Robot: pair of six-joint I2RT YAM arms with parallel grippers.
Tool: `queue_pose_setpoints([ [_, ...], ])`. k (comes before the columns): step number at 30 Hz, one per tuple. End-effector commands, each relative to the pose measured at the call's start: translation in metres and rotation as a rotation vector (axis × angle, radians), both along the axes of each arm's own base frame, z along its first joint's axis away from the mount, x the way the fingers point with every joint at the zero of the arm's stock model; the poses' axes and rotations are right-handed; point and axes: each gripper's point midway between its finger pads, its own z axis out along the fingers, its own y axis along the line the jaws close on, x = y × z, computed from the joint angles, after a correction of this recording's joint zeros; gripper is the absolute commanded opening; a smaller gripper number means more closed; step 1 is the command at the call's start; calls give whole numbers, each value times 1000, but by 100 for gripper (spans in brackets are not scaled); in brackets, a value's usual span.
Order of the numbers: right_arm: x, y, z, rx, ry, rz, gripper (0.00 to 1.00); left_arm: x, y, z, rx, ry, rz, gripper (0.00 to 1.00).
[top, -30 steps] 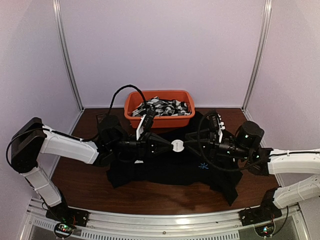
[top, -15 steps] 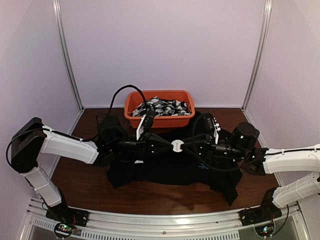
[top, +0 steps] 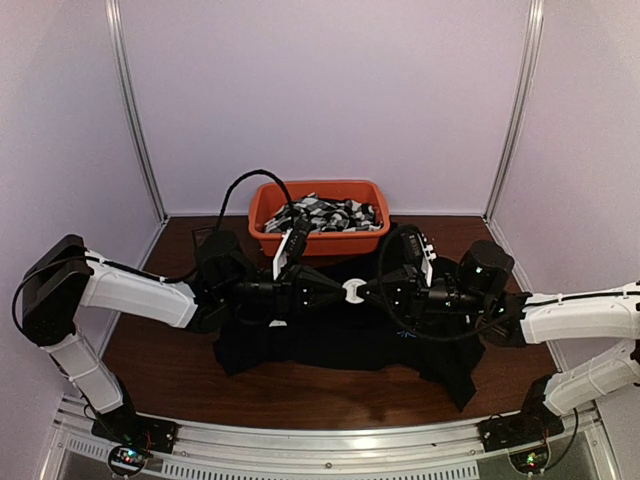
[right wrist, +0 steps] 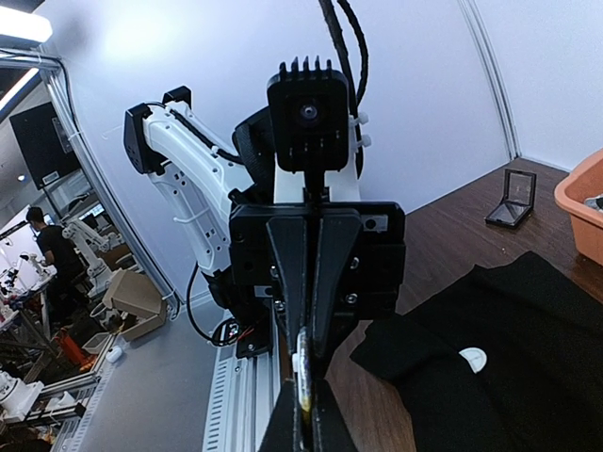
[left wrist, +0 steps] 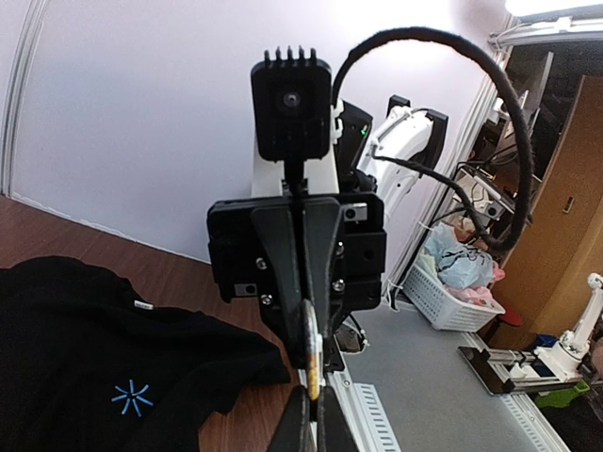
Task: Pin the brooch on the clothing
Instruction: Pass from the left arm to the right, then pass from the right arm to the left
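Above the black shirt (top: 330, 340), the left gripper (top: 336, 292) and right gripper (top: 371, 291) meet nose to nose, both sets of jaws pinching the small white brooch (top: 353, 290). They are probably opening its pin; next it must go down to the cloth.

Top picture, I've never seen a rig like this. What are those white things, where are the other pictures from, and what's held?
Those are two robot arms bolted at the near edge of the table, filmed from above and behind. The other pictures come from a camera on each wrist. A black shirt lies on the table, with an orange bin of patterned fabrics behind. Over the shirt, the left pincer and right pincer are both shut on one small white brooch.
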Motion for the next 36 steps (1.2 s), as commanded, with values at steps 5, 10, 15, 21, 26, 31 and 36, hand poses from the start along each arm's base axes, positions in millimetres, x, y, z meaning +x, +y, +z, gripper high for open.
queue_pose_setpoints([
  [5, -1, -1, 10, 2, -28, 0, 0, -3, -1, 16, -44, -36, -10, 0],
  [10, -2, 1, 4, -60, -25, 14, 0, -4, 0, 14, -25, -30, -15, 16],
  [15, -6, -1, -10, -237, -37, 48, 0, -2, 6, 8, 95, -108, 39, 49],
  [21, -20, -9, -22, -381, -27, 124, 0, 7, 13, 4, 288, -212, 98, 55],
  [26, -27, -8, -29, -425, -11, 174, 0, 4, 6, -13, 364, -186, 21, 55],
  [31, -29, -7, -25, -410, -21, 185, 0, -3, 1, -24, 390, -146, -60, 53],
  [36, -28, -5, -28, -412, -15, 187, 0, -14, -1, -27, 380, -133, -121, 53],
])
